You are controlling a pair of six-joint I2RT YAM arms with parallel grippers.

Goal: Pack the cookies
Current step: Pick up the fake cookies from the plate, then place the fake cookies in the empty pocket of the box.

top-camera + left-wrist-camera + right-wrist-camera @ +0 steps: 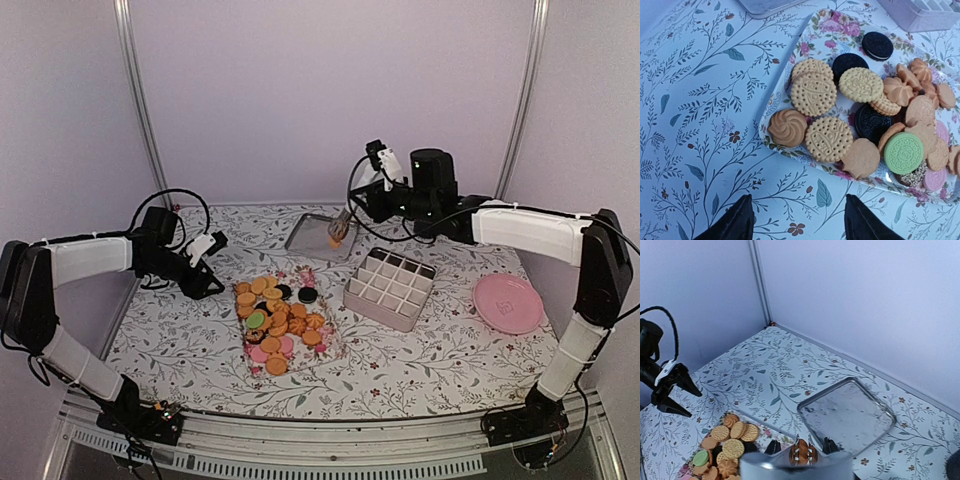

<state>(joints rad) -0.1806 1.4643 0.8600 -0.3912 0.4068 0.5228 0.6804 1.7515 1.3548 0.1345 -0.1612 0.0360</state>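
Left gripper (800, 222) stands wide and empty, just off the edge of the floral tray (812, 35) holding the cookies (860, 115); open tablecloth (700, 100) lies alongside. Right gripper (340, 232) holds metal tongs that pinch 1 orange cookie (801, 454) at the metal tray (847, 412); its wrist view and the top view show the grip.

The blurred metal tongs hide the lower half of the right hand's (801, 449) cookie (804, 455).
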